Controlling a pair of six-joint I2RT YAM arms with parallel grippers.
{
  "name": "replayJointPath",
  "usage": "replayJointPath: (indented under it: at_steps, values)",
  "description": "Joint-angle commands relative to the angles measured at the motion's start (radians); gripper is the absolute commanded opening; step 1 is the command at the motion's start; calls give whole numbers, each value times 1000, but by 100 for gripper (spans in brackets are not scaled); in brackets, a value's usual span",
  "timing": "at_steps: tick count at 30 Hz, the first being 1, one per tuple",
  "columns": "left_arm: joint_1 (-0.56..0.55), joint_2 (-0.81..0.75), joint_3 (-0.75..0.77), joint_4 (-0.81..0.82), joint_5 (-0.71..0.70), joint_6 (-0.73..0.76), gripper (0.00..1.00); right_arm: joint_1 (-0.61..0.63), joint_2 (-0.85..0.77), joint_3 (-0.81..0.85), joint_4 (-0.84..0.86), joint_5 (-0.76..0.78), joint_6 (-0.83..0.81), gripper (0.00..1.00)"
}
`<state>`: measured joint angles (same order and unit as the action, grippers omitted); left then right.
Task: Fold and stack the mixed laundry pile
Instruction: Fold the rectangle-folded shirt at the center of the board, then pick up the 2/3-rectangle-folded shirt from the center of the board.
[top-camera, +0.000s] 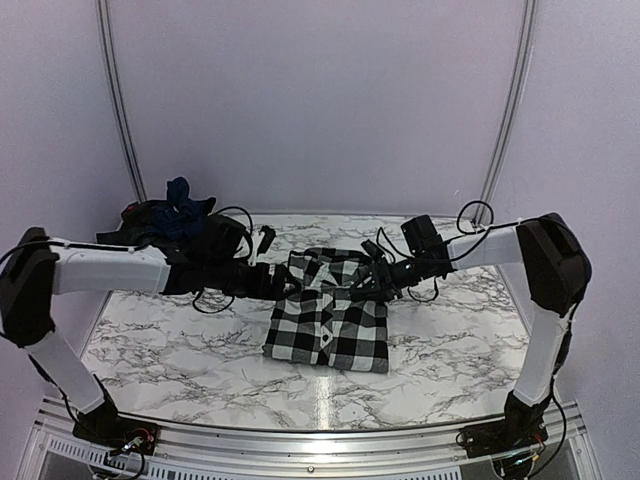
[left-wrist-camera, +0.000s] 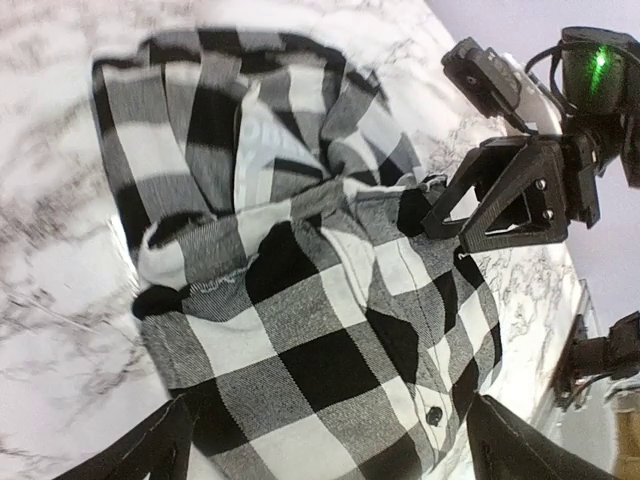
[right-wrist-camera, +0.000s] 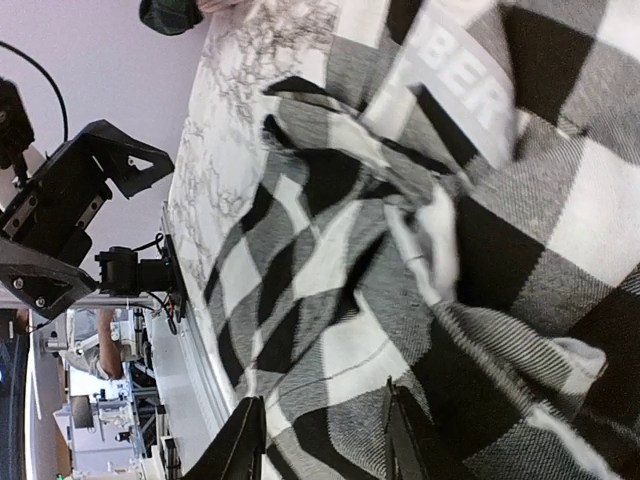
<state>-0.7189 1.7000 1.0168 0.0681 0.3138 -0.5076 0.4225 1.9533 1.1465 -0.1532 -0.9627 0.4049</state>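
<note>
Left claw (left-wrist-camera: 330, 455) hangs with its jaws spread as wide as they go. Nothing is in them, and the cloth under them lies loose. Right claw (right-wrist-camera: 320, 435) has its jaws partly apart. Checked cloth runs flat behind the gap, and as far as the wrist view shows it has hold of nothing.

Both claws sit low over the far end of the shirt (top-camera: 330, 330), the left at its left edge and the right at its right edge, facing each other across it. The shirt lies in the middle of the table (top-camera: 450, 350) as a rough rectangle with a button on the near part. Its far end is rumpled: the collar is bunched, one flap is turned back, and the neck label (right-wrist-camera: 470, 85) shows. The pile (top-camera: 175, 215), dark blue and dark cloth heaped together, is beyond the shirt to the left and well apart from it.

The step looks like the close of the shirt's fold, with both claws free of the cloth. The near half seems square enough, but the collar end does not. The next move probably calls for lifting both claws straight up so no finger drags a layer. After that, either flatten the bunched far end or send the left claw out to the pile for one garment, pinching a single edge and not a knot of several.
</note>
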Motion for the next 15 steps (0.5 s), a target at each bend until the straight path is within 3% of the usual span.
replayJointPath:
  at_steps: [1, 7, 15]
  values:
    - [-104, -202, -42, -155, -293, 277, 99, 0, -103, 87, -114, 41, -91, 37]
    - [-334, -316, -176, -152, -560, 608, 99, 33, -69, 149, -146, 43, -114, 36]
    - [-503, -187, -224, -43, -729, 909, 99, 123, 95, 243, -138, 38, -141, 36]
